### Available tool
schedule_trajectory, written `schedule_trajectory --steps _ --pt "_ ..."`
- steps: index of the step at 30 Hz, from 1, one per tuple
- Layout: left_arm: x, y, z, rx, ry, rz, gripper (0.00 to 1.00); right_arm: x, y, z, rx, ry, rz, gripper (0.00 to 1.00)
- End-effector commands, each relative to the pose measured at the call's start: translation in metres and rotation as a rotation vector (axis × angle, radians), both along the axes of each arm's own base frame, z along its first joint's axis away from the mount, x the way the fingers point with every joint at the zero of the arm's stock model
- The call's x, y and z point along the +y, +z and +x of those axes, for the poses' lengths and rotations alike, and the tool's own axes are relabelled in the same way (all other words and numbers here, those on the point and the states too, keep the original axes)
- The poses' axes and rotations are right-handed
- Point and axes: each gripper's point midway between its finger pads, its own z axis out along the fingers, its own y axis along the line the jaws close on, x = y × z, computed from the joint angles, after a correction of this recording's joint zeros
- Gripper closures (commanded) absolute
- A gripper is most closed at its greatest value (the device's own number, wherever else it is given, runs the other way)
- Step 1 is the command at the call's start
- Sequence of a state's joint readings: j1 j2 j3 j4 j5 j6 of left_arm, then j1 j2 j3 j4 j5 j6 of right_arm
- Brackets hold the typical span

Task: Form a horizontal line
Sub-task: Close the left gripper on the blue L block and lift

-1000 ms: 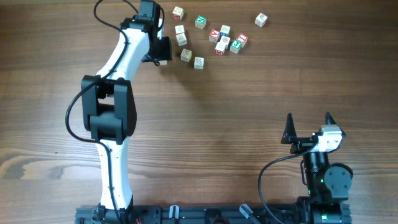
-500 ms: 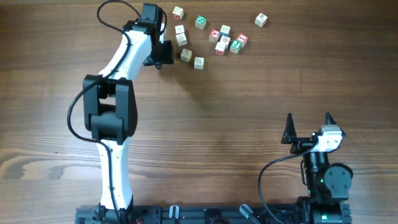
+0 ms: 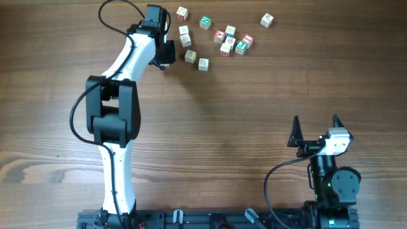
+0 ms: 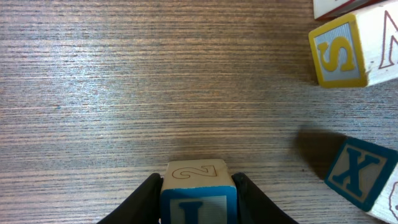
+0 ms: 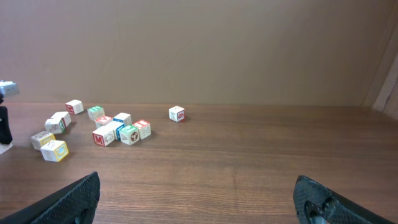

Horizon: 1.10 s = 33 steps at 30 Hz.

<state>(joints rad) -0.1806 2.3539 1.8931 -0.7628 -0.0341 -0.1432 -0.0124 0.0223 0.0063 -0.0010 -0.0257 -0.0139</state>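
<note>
Gripping cube (image 4: 199, 178) in left end effector (image 4: 199, 200), over tabletop (image 4: 124, 93); holding right end effector (image 5: 196, 186) wide open, empty.

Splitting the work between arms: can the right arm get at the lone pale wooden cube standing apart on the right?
Probably: bare table lies between the right gripper and that lone pale wooden cube, though the stretch looks long.

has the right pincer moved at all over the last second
No. The right pincer rests open exactly where it was, same gap above the black base rail in the overhead view. The left pincer grips a blue-faced wooden cube.
</note>
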Motion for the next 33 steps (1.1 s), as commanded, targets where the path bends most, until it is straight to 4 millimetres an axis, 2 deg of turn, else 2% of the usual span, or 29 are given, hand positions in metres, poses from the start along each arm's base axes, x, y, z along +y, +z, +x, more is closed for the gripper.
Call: schedule_trajectory --steps 1,3,5,8,11,13,15,20,22,24,28,33 --pt "0.004 0.009 -0.007 0.010 0.003 0.021 0.64 0.001 0.001 0.000 -0.007 0.008 -0.012 0.00" --pt "0.005 0.033 -0.011 -0.007 0.004 0.018 0.65 0.001 0.001 0.000 -0.007 0.008 -0.011 0.00" --pt "0.006 0.069 -0.021 -0.025 0.004 0.014 0.67 0.001 0.001 0.000 -0.007 0.008 -0.011 0.00" --pt "0.010 0.124 -0.058 -0.006 0.026 -0.013 0.71 0.001 0.001 0.000 -0.007 0.008 -0.011 0.00" --pt "0.012 0.146 -0.097 0.077 0.069 -0.038 0.71 0.001 0.001 0.000 -0.007 0.008 -0.011 0.00" --pt "0.012 0.150 -0.119 0.145 0.084 -0.046 0.73 0.001 0.001 0.000 -0.007 0.008 -0.011 0.00" --pt "0.011 0.145 -0.135 0.211 0.102 -0.037 0.75 0.001 0.001 0.000 -0.007 0.008 -0.011 0.00" --pt "-0.005 0.121 -0.171 0.346 0.096 0.000 0.76 0.001 0.001 0.000 -0.007 0.008 -0.011 0.00" --pt "-0.013 0.119 -0.184 0.386 0.075 0.017 0.80 0.001 0.001 0.000 -0.007 0.008 -0.011 0.00" --pt "-0.022 0.120 -0.196 0.418 0.051 0.035 0.80 0.001 0.001 0.000 -0.007 0.008 -0.011 0.00" --pt "-0.023 0.129 -0.210 0.440 0.036 0.046 0.83 0.001 0.001 0.000 -0.007 0.008 -0.012 0.00" --pt "-0.019 0.162 -0.222 0.367 0.058 0.015 0.81 0.001 0.001 0.000 -0.007 0.008 -0.012 0.00"
